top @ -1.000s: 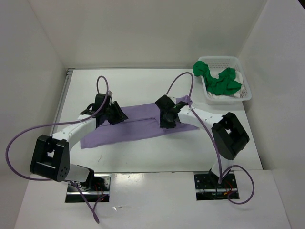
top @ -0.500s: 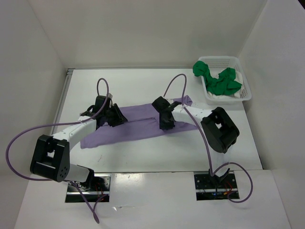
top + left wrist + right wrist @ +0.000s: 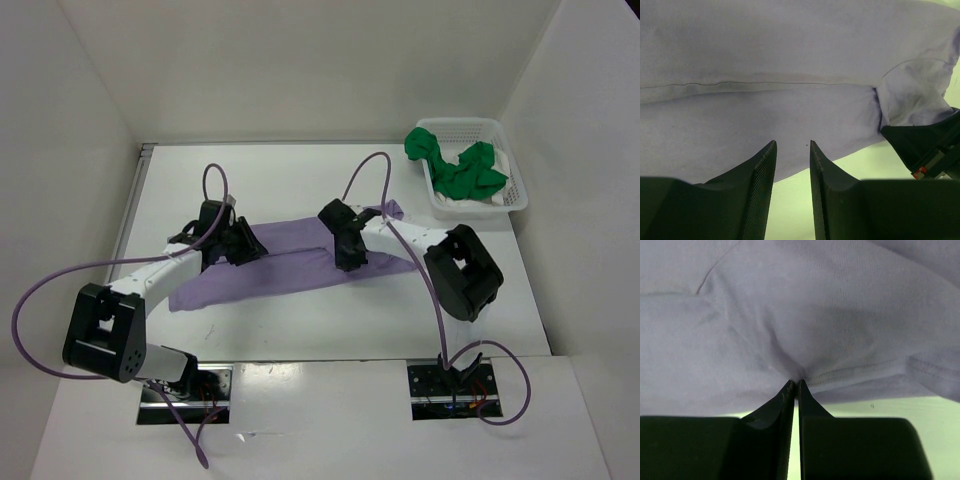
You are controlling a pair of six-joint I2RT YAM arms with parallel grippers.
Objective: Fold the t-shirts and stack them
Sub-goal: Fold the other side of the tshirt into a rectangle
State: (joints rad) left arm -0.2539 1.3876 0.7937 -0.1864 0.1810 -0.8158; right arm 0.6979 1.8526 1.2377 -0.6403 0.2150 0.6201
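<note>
"The lavender t-shirt (image 3: 290, 265), where is it lying?"

"Spread out in a long band across the middle of the bench (image 3: 300, 180), between the two arms. The green t-shirt (image 3: 465, 172) is crumpled in the mesh basket (image 3: 478, 206) at the far right corner, with something pale under it that I cannot make out."

"And the hands?"

"The right hand (image 3: 795, 385) is pinched tight on the near hem of the lavender t-shirt, and the cloth puckers into the tips. The left hand (image 3: 792, 145) hovers partly open above the middle of the shirt, farther left. I see a clear gap between its fingers and nothing caught in it."

"What worries you from here?"

"The pinch, mostly. Only a small nip of hem sits at the very tips (the stitched edge runs off to one side of them), so a quick lift could let it slide out. I also cannot tell whether the fingers have both layers or just the top one. With one layer, I judge the shirt would peel open instead of folding over."

"And the left side?"

"It holds nothing. If the right hand pulls alone, the far end would probably drag on the bench, and the fold would come out skewed or bunched."

"Anything else?"

"The bunched cloth by the right hand could get trapped inside the fold."
</note>
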